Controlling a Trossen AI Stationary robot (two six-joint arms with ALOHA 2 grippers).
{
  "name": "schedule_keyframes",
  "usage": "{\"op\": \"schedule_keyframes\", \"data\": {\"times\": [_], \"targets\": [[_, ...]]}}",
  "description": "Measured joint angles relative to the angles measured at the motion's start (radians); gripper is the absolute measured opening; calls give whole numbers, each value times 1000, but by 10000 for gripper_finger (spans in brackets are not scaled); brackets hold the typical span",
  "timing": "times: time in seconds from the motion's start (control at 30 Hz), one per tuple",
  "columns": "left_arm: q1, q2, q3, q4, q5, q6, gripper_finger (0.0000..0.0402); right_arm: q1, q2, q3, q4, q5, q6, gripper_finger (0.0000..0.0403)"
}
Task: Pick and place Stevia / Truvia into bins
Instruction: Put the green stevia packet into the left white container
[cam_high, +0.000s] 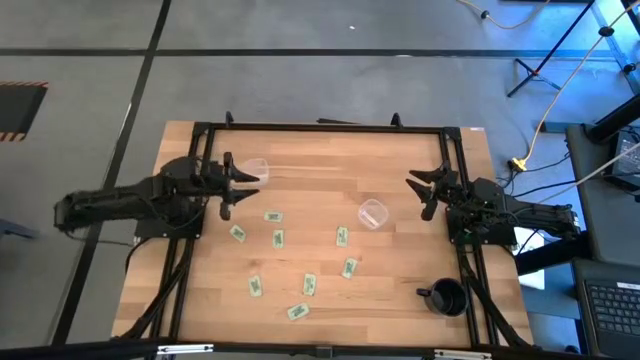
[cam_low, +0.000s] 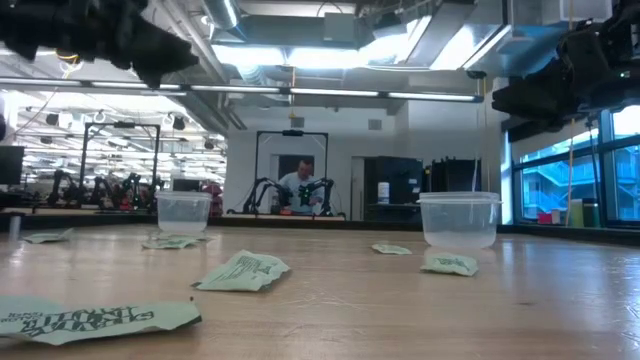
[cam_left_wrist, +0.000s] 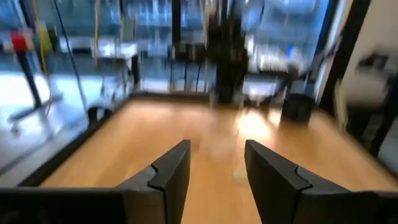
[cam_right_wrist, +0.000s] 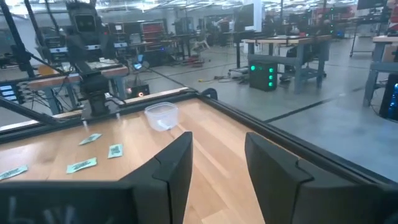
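Several green and white Stevia packets lie flat on the wooden table, among them one at the middle (cam_high: 278, 238), one toward the right (cam_high: 342, 236) and one near the front edge (cam_high: 298, 311); the low view shows them too (cam_low: 243, 271). One clear cup (cam_high: 253, 170) stands upright at the far left, just beside my left gripper (cam_high: 232, 190). The other clear cup (cam_high: 373, 213) stands right of the middle, a short way left of my right gripper (cam_high: 425, 190). Both grippers hang above the table, open and empty; the wrist views show the gaps of the left gripper (cam_left_wrist: 217, 174) and the right gripper (cam_right_wrist: 217, 168).
A black mug (cam_high: 447, 297) with a handle stands at the near right corner. A dark frame (cam_high: 320, 127) runs round the table's edges. The right wrist view shows the far-left cup (cam_right_wrist: 161, 116) and packets (cam_right_wrist: 115, 150) in front of the left arm's base.
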Motion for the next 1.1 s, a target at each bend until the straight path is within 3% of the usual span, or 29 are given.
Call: {"op": "schedule_keyframes", "data": {"times": [0.1,0.23,0.47,0.87,0.97,1.1], "targets": [[-92,131,130,-163,-123,35,148,0,0,0,0,2,-9,152],[-195,291,298,-394,-273,-87,149,0,0,0,-1,2,-16,152],[-356,579,503,-723,-399,-279,146,0,0,0,-21,1,-21,152],[-459,1087,731,-1115,-258,-736,145,0,0,0,-38,0,-21,152],[-454,1181,757,-1227,-212,-883,145,0,0,0,-39,0,-22,152],[-436,1253,758,-1242,-150,-1040,145,0,0,0,-39,0,-22,152]]}}
